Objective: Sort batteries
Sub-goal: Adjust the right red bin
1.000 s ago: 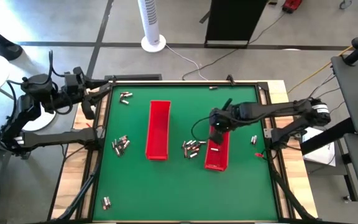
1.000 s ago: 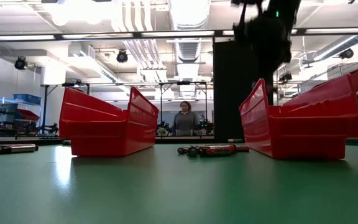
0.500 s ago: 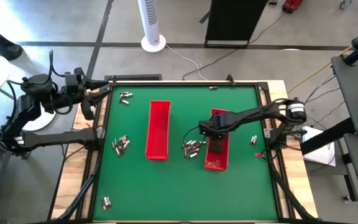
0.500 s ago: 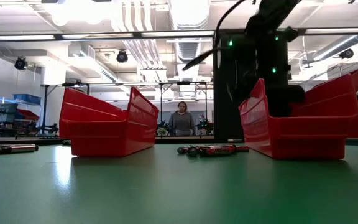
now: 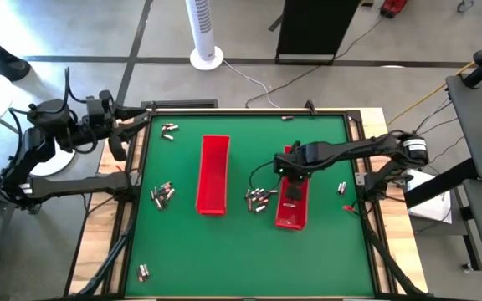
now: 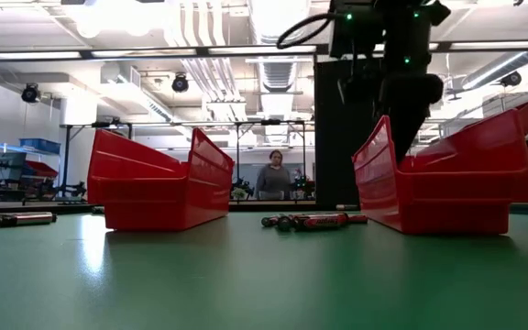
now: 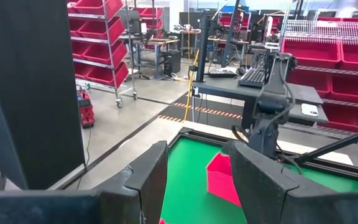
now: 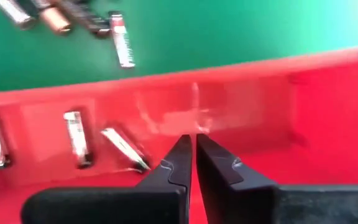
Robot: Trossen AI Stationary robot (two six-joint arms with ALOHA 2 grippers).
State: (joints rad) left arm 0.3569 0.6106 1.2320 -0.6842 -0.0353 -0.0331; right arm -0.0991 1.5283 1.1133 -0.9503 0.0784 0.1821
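Right hand closed and empty over the right tray

Our right hand (image 8: pixel 193 146) hovers with fingers pinched together, holding nothing, inside the right red tray (image 5: pixel 291 213), where three batteries (image 8: pixel 76 138) lie. If we drop lower, the closed tips could scrape the tray wall and shove it into the battery cluster (image 5: pixel 259 197) just beside it on the desk (image 5: pixel 182 251). Other batteries sit scattered near the left red tray (image 5: pixel 212 176). Our left hand (image 7: pixel 194 163) waits parted at the desk's far-left corner; it seems empty, though the view is poor.
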